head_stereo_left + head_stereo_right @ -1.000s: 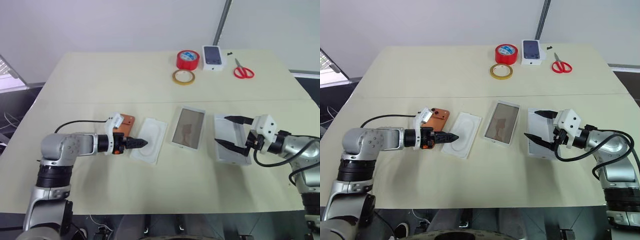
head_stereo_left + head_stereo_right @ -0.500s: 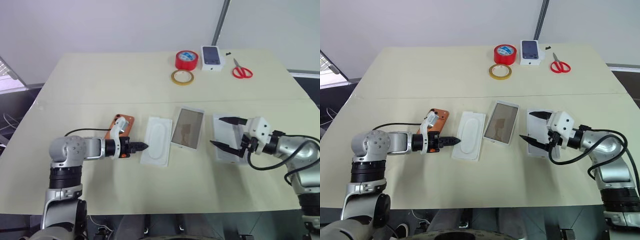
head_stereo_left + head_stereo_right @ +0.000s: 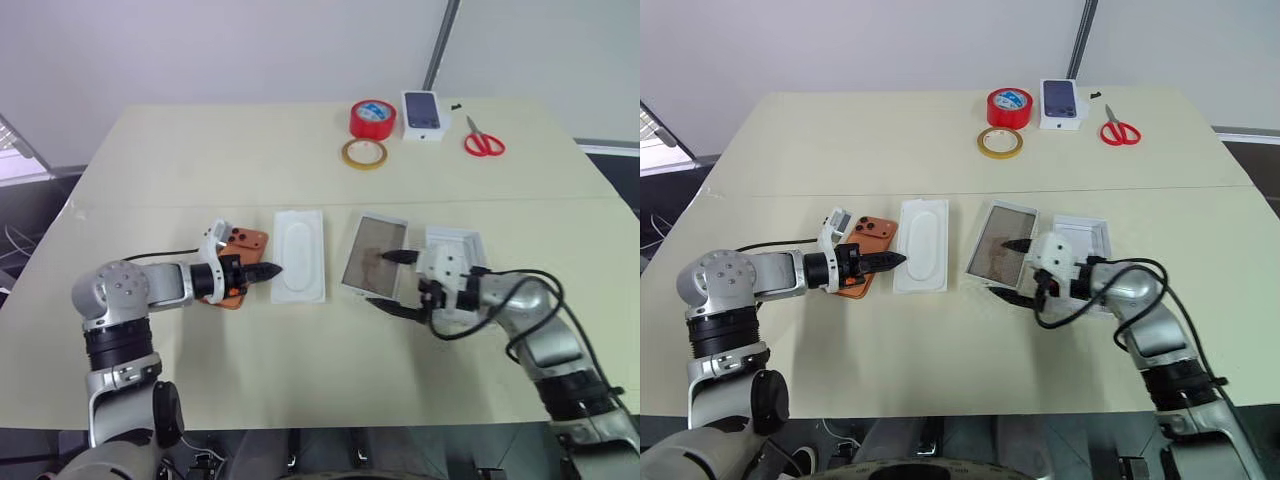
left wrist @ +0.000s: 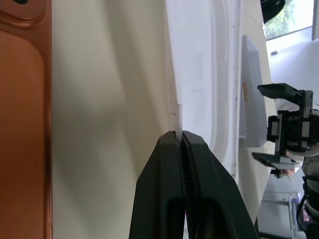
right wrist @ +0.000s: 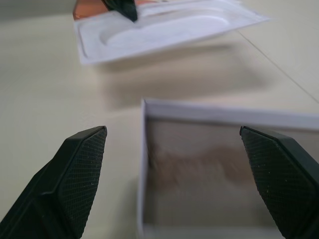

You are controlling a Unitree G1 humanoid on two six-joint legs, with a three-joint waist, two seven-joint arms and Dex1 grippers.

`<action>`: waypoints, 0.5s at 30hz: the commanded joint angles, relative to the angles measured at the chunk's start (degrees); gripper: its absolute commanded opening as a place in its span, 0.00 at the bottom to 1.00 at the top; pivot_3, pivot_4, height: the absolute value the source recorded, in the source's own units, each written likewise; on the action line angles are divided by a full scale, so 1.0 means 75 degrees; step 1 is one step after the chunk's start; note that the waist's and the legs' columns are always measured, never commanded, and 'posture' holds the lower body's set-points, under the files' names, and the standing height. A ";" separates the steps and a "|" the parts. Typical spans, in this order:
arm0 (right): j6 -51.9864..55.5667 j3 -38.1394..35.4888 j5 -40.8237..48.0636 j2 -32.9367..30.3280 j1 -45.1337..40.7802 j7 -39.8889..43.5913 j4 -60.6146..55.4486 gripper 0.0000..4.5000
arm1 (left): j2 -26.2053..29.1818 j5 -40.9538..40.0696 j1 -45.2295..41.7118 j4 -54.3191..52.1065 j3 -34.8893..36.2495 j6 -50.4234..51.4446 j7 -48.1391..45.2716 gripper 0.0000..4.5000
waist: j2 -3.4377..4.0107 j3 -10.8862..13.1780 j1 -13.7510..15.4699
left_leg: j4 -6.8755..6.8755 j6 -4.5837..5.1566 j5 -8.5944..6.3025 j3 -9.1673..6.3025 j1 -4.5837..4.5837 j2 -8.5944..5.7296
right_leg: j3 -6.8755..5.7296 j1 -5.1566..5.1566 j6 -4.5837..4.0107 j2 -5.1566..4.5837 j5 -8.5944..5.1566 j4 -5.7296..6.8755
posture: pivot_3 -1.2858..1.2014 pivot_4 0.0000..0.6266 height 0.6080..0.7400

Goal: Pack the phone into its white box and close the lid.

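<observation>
The orange phone [image 3: 248, 242] lies camera side up at the left, partly under my left gripper [image 3: 266, 269]. That gripper is shut on a thin tab [image 4: 178, 118] at the edge of the white tray with an oval recess [image 3: 298, 255]. The lid [image 3: 372, 255] lies right of the tray, its brownish inside up. My right gripper [image 3: 393, 282] stands open over the lid's right edge, one finger on each side of the rim [image 5: 199, 112]. The white box [image 3: 460, 240] sits just behind that hand, partly hidden by it.
At the table's far edge are a red tape roll [image 3: 375, 118], a yellow tape ring [image 3: 367, 153], a small white box with a dark phone picture [image 3: 424, 113] and red scissors [image 3: 484, 141]. A seam crosses the table behind the work area.
My left gripper closed on the tray's edge, and the tray swung round to lie straight beside the phone. My right gripper moved left from the white box to the lid, still open.
</observation>
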 commanded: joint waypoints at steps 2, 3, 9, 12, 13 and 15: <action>0.0158 0.0529 -0.0646 -0.0027 -0.0177 -0.0105 -0.0080 0.80 | 0.0018 -0.0079 0.0077 -0.0598 -0.0054 -0.0469 -0.0014 0.00 | -0.0004 0.0002 0.0023 | 0.0002 -0.0001 0.0001 -0.0001 -0.0015 -0.0004 | 0.0000 -0.0012 0.0000 -0.0002 0.0000 0.0001 | 0.52 0.24 1.00; 0.0075 0.0630 -0.0837 -0.0089 -0.0201 -0.0104 0.0052 0.69 | 0.0025 -0.0076 0.0120 -0.0692 -0.0115 -0.0571 -0.0016 0.00 | -0.0006 0.0004 0.0022 | 0.0002 -0.0001 0.0001 -0.0002 -0.0018 -0.0005 | 0.0000 -0.0013 0.0000 -0.0003 0.0000 0.0000 | 0.52 0.24 1.00; -0.0378 0.0791 -0.1002 -0.0125 -0.0406 0.0271 0.0365 0.01 | 0.0038 0.0005 0.0315 -0.1203 -0.0627 -0.1177 0.0047 0.00 | -0.0008 0.0005 0.0001 | 0.0003 -0.0009 0.0005 -0.0002 -0.0021 -0.0006 | 0.0000 -0.0019 0.0000 -0.0002 0.0000 0.0006 | 0.52 0.24 1.00; -0.0813 0.0905 -0.0827 0.0079 -0.0488 0.0601 0.0243 0.01 | -0.0140 -0.0134 0.0165 -0.1026 -0.0489 -0.1012 0.0162 0.00 | -0.0012 0.0008 -0.0010 | 0.0003 -0.0009 0.0006 -0.0003 -0.0019 -0.0006 | 0.0000 -0.0023 0.0000 -0.0001 0.0000 0.0016 | 0.52 0.24 1.00; -0.0852 0.0960 -0.0787 0.0194 -0.0519 0.0661 0.0210 0.01 | -0.0198 -0.0173 0.0100 -0.0970 -0.0457 -0.0973 0.0181 0.00 | -0.0015 0.0009 -0.0010 | 0.0003 -0.0009 0.0005 -0.0003 -0.0020 -0.0006 | 0.0000 -0.0026 0.0000 -0.0001 0.0000 0.0021 | 0.52 0.24 1.00; -0.0838 0.1054 -0.0763 0.0370 -0.0582 0.0748 0.0193 0.01 | -0.0314 -0.0224 -0.0005 -0.0953 -0.0445 -0.0944 0.0236 0.00 | -0.0023 0.0014 -0.0015 | 0.0003 -0.0009 0.0006 -0.0003 -0.0021 -0.0006 | 0.0000 -0.0030 0.0000 0.0000 0.0000 0.0026 | 0.52 0.24 1.00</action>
